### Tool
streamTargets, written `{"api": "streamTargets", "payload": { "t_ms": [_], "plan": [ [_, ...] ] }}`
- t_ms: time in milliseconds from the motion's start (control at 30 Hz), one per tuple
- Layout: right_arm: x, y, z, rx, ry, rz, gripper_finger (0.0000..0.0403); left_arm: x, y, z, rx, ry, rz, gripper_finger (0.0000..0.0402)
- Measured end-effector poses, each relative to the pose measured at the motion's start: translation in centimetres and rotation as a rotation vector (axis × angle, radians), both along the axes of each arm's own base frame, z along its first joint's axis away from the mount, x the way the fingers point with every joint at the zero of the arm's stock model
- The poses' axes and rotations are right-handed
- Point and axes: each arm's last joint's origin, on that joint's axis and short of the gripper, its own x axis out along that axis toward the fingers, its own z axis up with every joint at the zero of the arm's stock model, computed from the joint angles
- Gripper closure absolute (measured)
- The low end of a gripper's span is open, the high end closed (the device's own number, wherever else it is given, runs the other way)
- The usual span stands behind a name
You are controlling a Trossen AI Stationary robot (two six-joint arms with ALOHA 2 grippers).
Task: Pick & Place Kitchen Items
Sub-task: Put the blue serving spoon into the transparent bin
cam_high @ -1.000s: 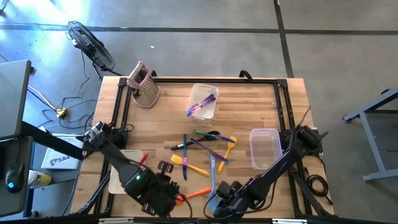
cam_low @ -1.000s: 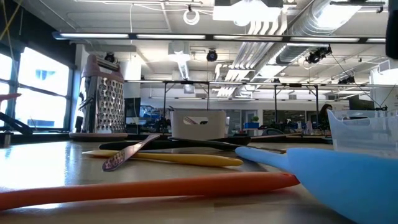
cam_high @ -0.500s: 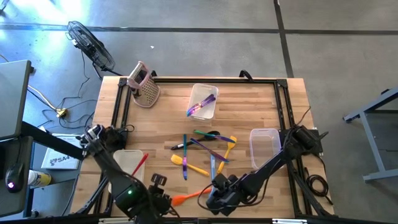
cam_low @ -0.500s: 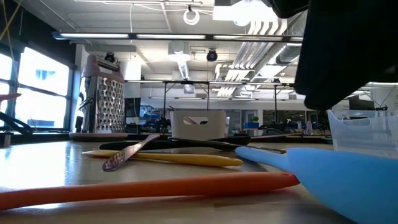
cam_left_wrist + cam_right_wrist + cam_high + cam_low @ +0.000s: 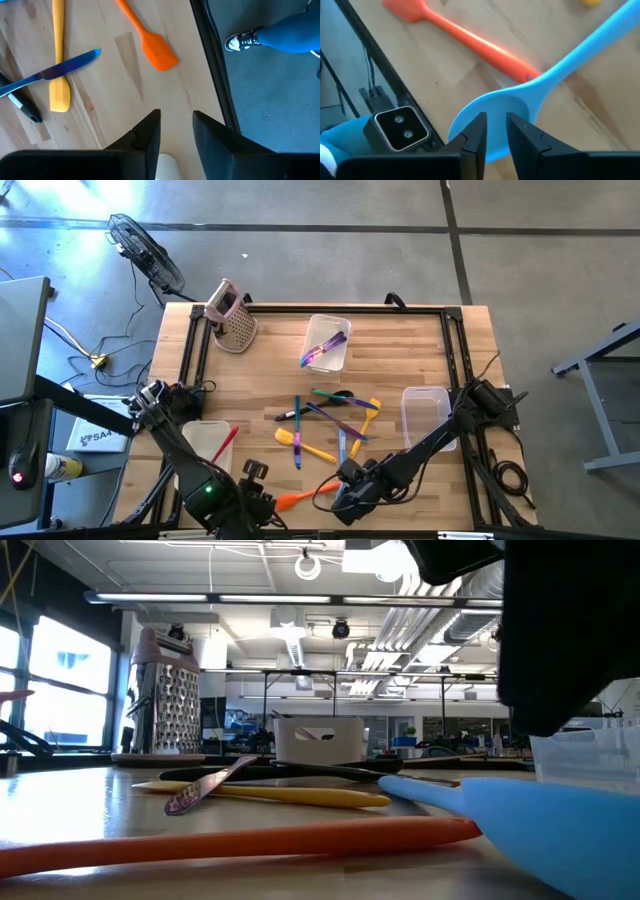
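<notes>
Several slim kitchen items lie loose mid-table. A blue spoon lies near the front edge, its handle over the orange spatula. My right gripper hovers just above the spoon's bowl with a narrow gap between its fingers. In the low view it hangs clear of the bowl. My left gripper stands open over bare table by the front edge, left of the orange spatula's blade, with nothing between its fingers. A red spatula lies slanted in the white bin.
A clear bin holding purple items stands at the far middle, and another clear bin at the right. A pink grater stands at the far left corner. A person's leg and shoe show beyond the front edge.
My right gripper has moved a little away from the front edge and now stands over the blue spoon's bowl. My left arm has drawn back toward the front left corner, uncovering the white bin and the red spatula. The loose items have not moved.
</notes>
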Motion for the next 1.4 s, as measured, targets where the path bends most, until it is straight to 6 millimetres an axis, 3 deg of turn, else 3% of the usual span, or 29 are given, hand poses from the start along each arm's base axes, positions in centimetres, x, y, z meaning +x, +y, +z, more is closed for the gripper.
{"api": "streamTargets", "payload": {
  "t_ms": [233, 467, 833, 1233, 1400],
  "plan": [
    [0.0, -1.2, -0.3, -0.038, 0.072, -0.018, 0.0259, -0.1, 0.0, 0.0, 0.001, 0.0, -0.006, 0.0293],
    [1.1, -3.4, -0.4, -0.03, 0.075, -0.24, 0.0204, -0.1, -0.1, 0.0, 0.008, -0.005, -0.027, 0.0293],
    [1.3, -3.8, -0.4, 0.033, 0.1, -0.35, 0.02, -0.2, -0.2, -0.1, 0.017, -0.014, -0.033, 0.0293],
    [1.1, -4.0, -0.6, 0.011, 0.129, -0.388, 0.02, -0.6, 0.1, -3.4, 0.096, 0.083, -0.048, 0.0293],
    [1.1, -4.1, -0.6, 0.01, 0.13, -0.395, 0.02, -0.8, 0.0, -3.7, 0.104, 0.089, -0.051, 0.0293]
  ]
}}
